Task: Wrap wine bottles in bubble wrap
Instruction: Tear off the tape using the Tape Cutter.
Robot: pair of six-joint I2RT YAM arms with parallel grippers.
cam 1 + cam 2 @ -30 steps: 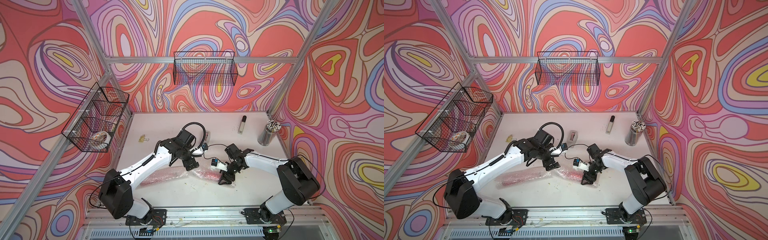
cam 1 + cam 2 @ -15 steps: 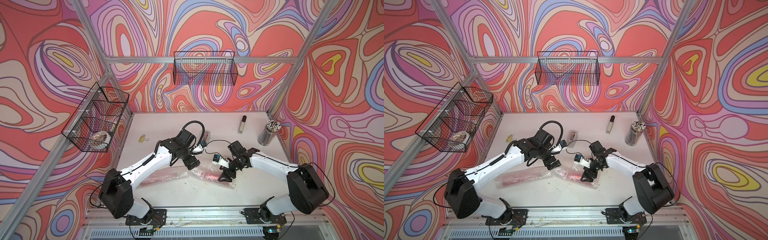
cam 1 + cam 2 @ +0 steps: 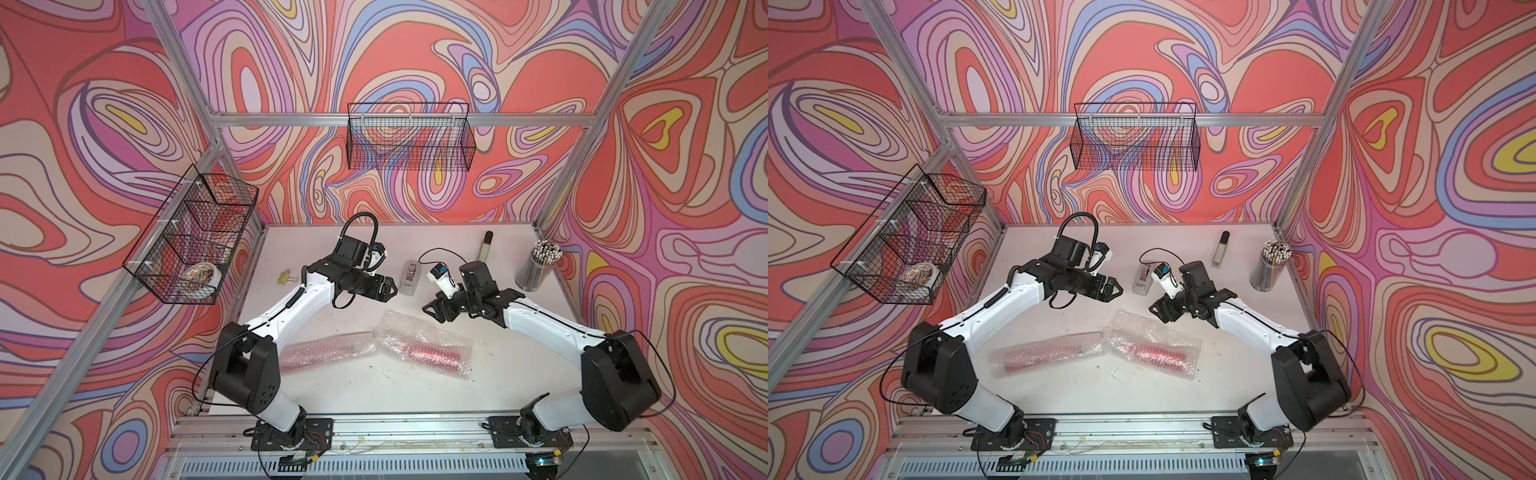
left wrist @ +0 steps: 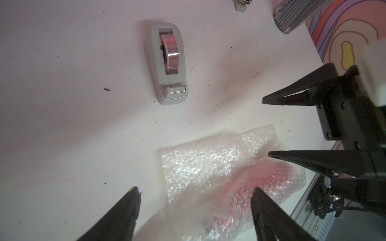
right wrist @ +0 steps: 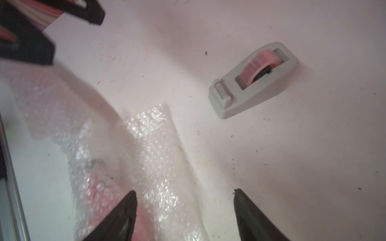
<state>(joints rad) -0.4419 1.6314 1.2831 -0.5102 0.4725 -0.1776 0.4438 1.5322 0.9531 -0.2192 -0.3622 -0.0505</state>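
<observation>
White table (image 3: 353,390), bottles (image 3: 419,353) blurred pink inside bubble wrap (image 3: 399,328), left hand (image 3: 392,289) and right hand (image 3: 432,313) spread, empty

The left wine bottle (image 3: 322,353) and right wine bottle (image 3: 419,352) show only as pink-red smears through the bubble wrap (image 3: 399,332); caps and labels cannot be made out. In the left wrist view the picture's edge cuts off the far-right pencil cup (image 4: 292,15). The right wrist view is blurred over the bubble wrap.

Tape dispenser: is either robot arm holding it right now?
No, the tape dispenser sits alone on the table, with no fingers touching it.
</observation>
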